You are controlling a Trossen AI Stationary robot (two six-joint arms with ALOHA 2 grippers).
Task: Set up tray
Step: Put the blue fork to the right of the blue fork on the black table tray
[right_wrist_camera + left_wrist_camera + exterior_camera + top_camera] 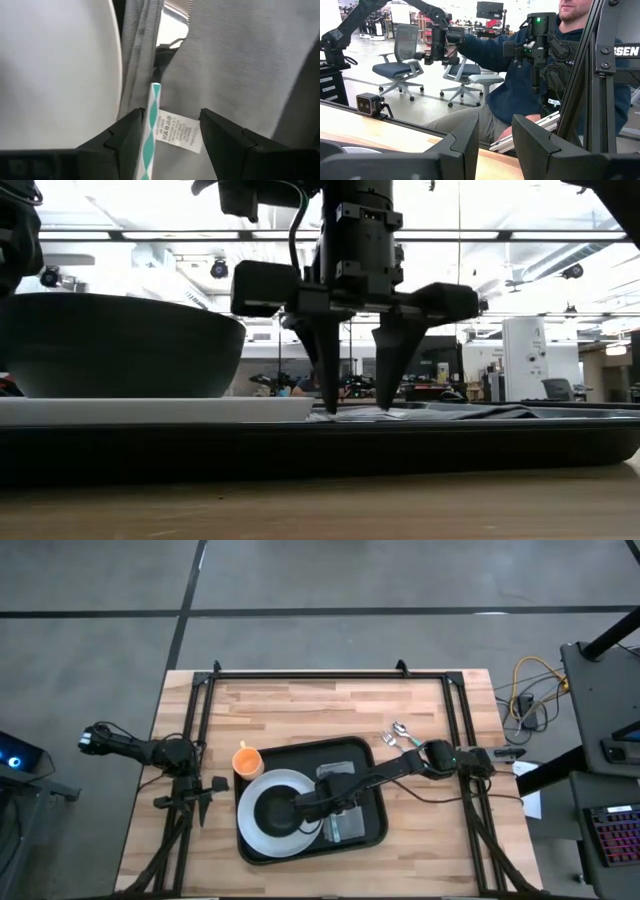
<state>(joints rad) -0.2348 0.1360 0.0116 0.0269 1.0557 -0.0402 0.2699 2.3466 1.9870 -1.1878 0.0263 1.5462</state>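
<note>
The black tray [300, 753] [300, 445] lies mid-table. On it a white plate [258, 832] [150, 410] carries a dark bowl [275, 810] [120, 345], with a grey folded napkin [347, 827] [240, 65] beside the plate. A teal-and-white striped strip [151, 120] lies on the napkin by its white label [175, 131]. My right gripper [324, 812] [357, 408] [170, 130] points down over the napkin, open, one finger on each side of the strip. My left gripper [205, 802] [495, 145] waits open at the table's left edge. My right gripper comes from above, pointing down, with its open fingertips [330, 408] level with the napkin's top. I cannot tell whether they touch the napkin or the striped strip.
An orange cup [247, 761] stands in the tray's far left corner. Cutlery [398, 733] lies on the table right of the tray, under the right arm. A seated person [530, 75] is beyond the table's edge.
</note>
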